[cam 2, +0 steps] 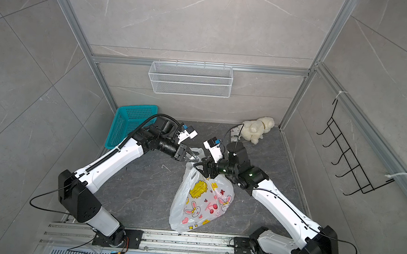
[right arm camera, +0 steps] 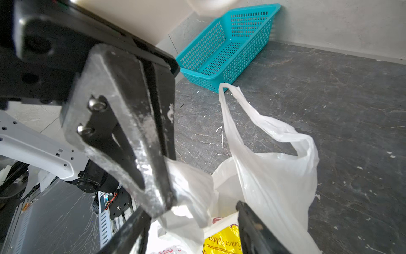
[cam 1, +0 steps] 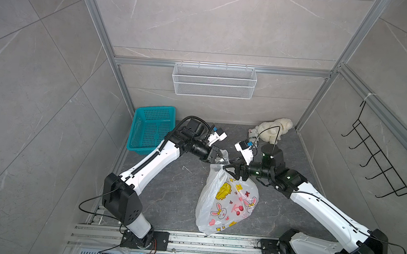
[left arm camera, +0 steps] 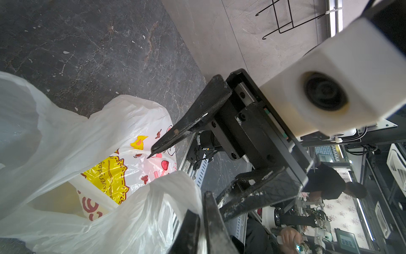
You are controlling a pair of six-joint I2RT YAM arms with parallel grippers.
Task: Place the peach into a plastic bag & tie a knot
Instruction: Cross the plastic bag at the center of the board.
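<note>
The white plastic bag (cam 1: 226,202) (cam 2: 199,203), printed with bunnies, cherries and a yellow label, stands on the dark floor between the arms. At the bag's top, my left gripper (cam 1: 223,160) (left arm camera: 202,220) is shut on a strip of its handle plastic. My right gripper (cam 1: 229,172) (right arm camera: 191,228) faces it from the other side. Its jaws are open around the bag's mouth and grip nothing. The other handle (right arm camera: 263,123) stands up as a loose loop. The peach is hidden. No knot is in view.
A teal basket (cam 1: 151,128) leans at the back left corner. A cream plush toy (cam 1: 274,130) lies at the back right. A white wire basket (cam 1: 214,80) hangs on the back wall and a black hook rack (cam 1: 376,164) on the right wall. The arms' mounting rail (cam 1: 189,239) runs along the front.
</note>
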